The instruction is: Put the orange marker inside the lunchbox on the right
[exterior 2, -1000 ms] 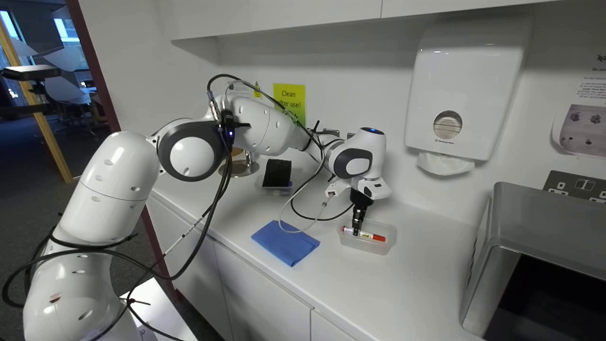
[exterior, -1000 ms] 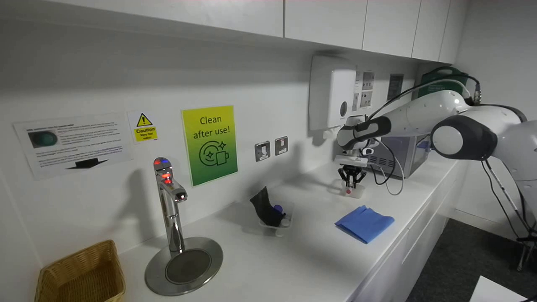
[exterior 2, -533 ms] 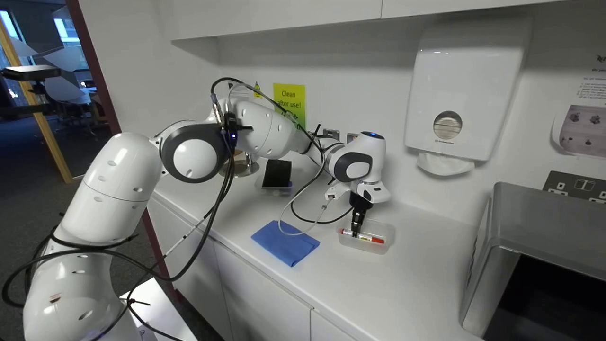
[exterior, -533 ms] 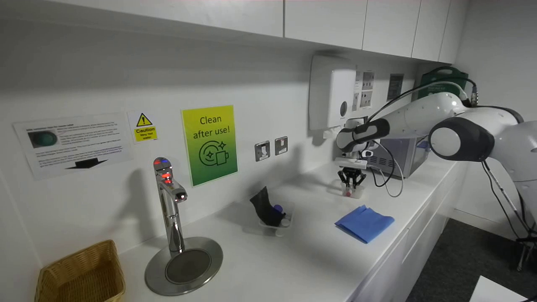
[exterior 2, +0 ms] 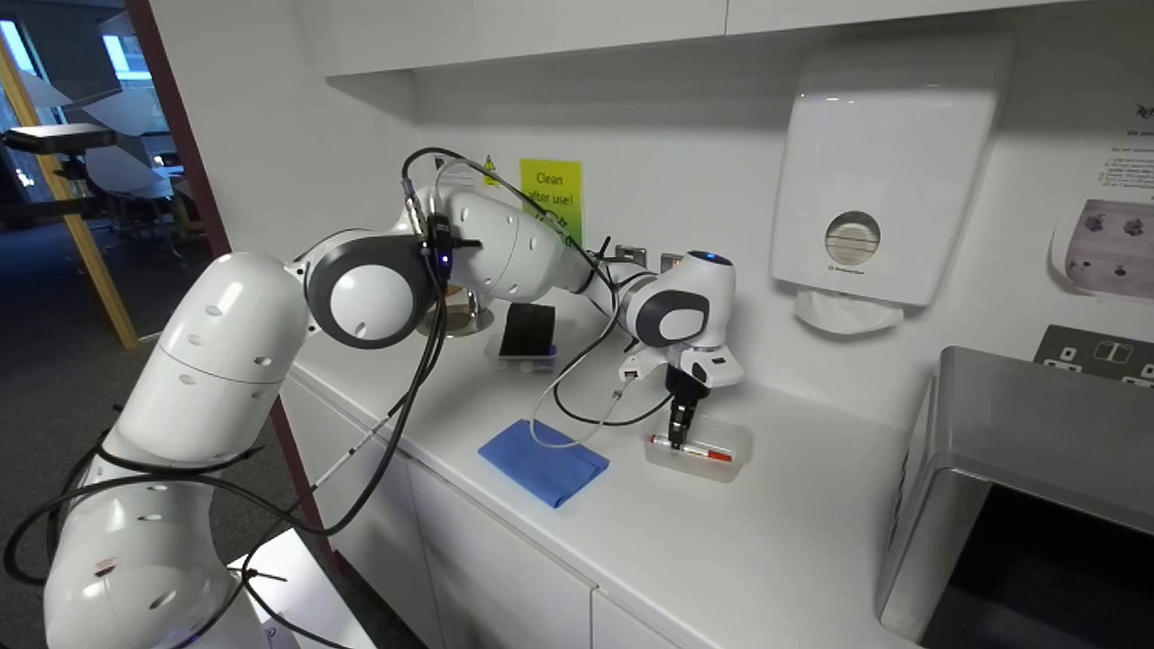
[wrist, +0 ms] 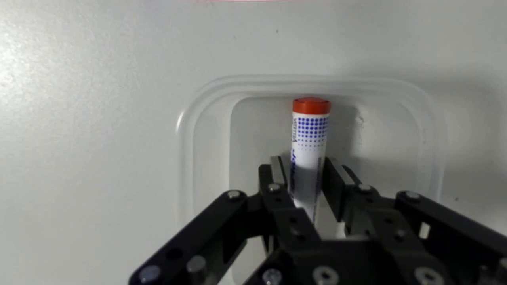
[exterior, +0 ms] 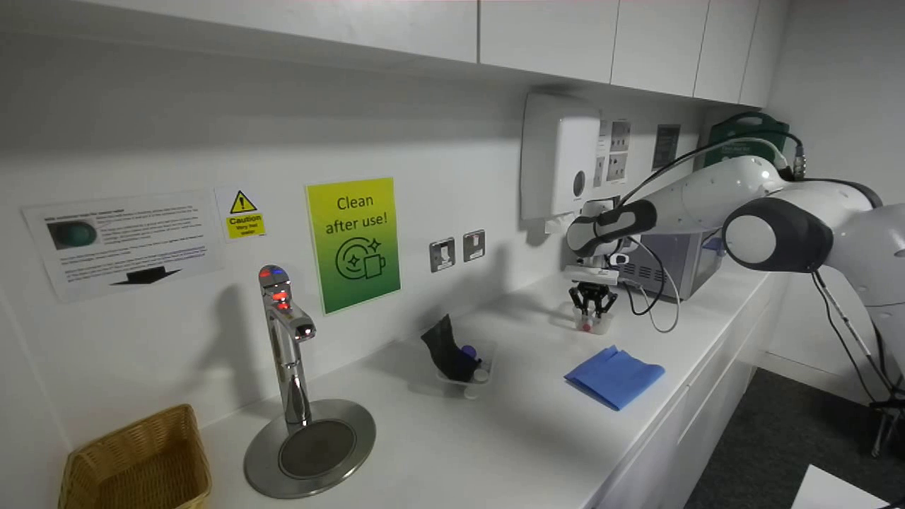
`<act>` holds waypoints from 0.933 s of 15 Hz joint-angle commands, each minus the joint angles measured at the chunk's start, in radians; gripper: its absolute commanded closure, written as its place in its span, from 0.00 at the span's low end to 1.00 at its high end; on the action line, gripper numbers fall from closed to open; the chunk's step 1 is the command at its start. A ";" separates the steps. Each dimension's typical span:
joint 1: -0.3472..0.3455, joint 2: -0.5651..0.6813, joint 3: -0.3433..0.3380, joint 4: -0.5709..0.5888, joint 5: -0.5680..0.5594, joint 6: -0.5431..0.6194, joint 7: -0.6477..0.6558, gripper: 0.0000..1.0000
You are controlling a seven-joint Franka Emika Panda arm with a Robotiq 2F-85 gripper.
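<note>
Orange marker (wrist: 311, 134) is inside the clear lunchbox (exterior 2: 692, 466), the one under the gripper (wrist: 305, 174). It lies lengthwise; in the wrist view its red end sits close to the box wall. In an exterior view the longer orange-red cap (exterior 2: 718, 456) is at the end away from the blue cloth (exterior 2: 544, 462). Can't tell if the barrel touches the box floor.

Gripper points down, fingertips (wrist: 277, 170) one each side of the barrel. Thin dark strip shows between one tip and the barrel; can't tell whether they pinch it or just straddle it.

Lunchbox sits flat on the white counter (exterior 2: 784, 541). Cloth is folded, near the box, not touching. In both exterior views a second clear container (exterior: 489, 367) stands well apart, black item (exterior: 450, 353) tilted up above its rim. Grey microwave (exterior 2: 1037, 433) and chrome tap (exterior: 286, 346) also on the counter.
</note>
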 commanded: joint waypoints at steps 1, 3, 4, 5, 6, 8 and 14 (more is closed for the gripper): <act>-0.003 -0.001 -0.003 0.027 0.016 -0.043 0.015 0.36; 0.002 -0.019 -0.008 0.017 0.008 -0.032 0.022 0.21; 0.007 -0.033 -0.012 0.009 0.001 -0.025 0.026 0.13; 0.010 -0.044 -0.014 0.005 -0.003 -0.021 0.026 0.07; 0.013 -0.059 -0.016 0.002 -0.007 -0.016 0.027 0.01; 0.018 -0.084 -0.019 0.000 -0.015 -0.010 0.027 0.00; 0.024 -0.160 -0.015 -0.007 -0.018 0.003 0.026 0.00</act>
